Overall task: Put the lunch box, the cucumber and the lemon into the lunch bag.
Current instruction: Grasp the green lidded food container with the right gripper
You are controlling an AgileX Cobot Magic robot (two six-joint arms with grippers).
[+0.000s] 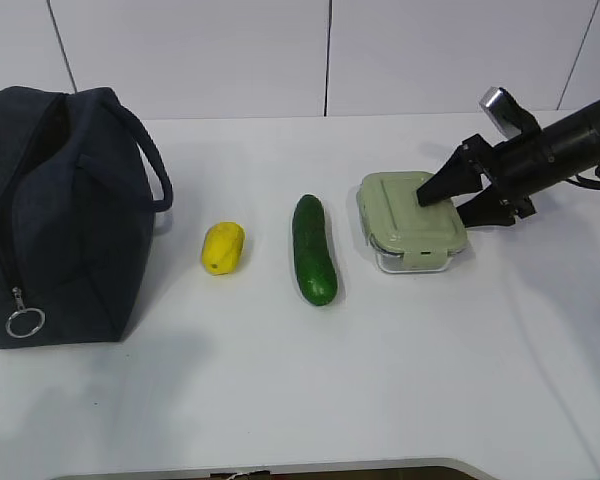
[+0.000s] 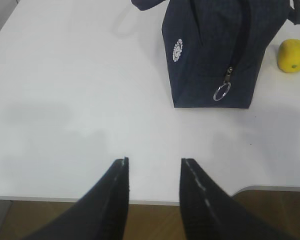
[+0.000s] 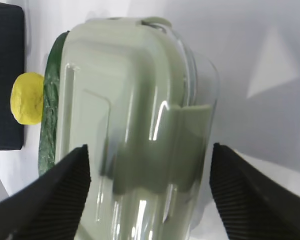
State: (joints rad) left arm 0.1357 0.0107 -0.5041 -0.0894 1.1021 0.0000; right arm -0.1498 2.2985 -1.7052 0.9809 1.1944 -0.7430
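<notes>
Exterior view: a white worktop (image 1: 400, 380) carries, from left to right, the lunch bag (image 1: 65, 215), the lemon (image 1: 223, 247), the cucumber (image 1: 314, 249) and the lunch box (image 1: 412, 220), all apart from one another. The bag stands upright, its zipper pull with a ring (image 1: 25, 322) hanging at the lower front. The right pincer (image 1: 450, 202) reaches in from the right, its jaws wide apart, one fingertip over the green lid and the other at the box's right edge; whether they touch it cannot be told.

Left wrist view: the left pincer (image 2: 154, 165) hangs over bare worktop near the front edge, jaws partly open with nothing between them. The bag stands well ahead, showing a round white logo (image 2: 177, 50); the lemon lies just beyond it at the right.

Right wrist view: the two ribbed fingers (image 3: 65, 192) straddle the box, wide and not clamped on it. The cucumber and lemon lie to the left of the box, the bag behind them.
</notes>
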